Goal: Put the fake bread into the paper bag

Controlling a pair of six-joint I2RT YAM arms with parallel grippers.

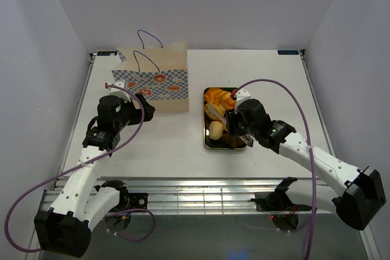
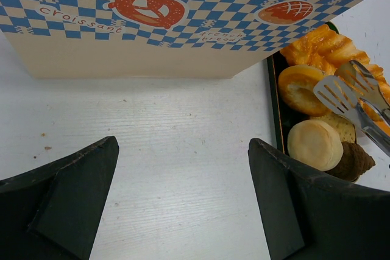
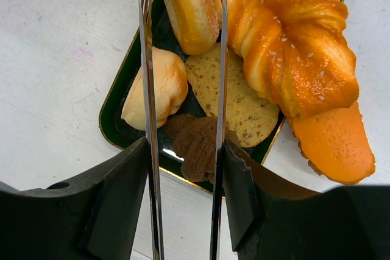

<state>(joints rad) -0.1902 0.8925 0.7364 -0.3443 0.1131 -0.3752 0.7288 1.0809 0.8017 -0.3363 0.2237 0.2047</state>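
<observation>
Top camera looks down from high behind. Left wrist faces the paper bag closely, right wrist sights along the tongs. All 3 share the tray.

Paper bag upright, far left part of table; checkered band faces near side, blue cord handles standing up. Dark tray just right of bag, small gap between. Tray piled with bread: orange pieces at far end, pale roll nearer. Left gripper close to bag's near face. Right gripper over tray's near end.
</observation>
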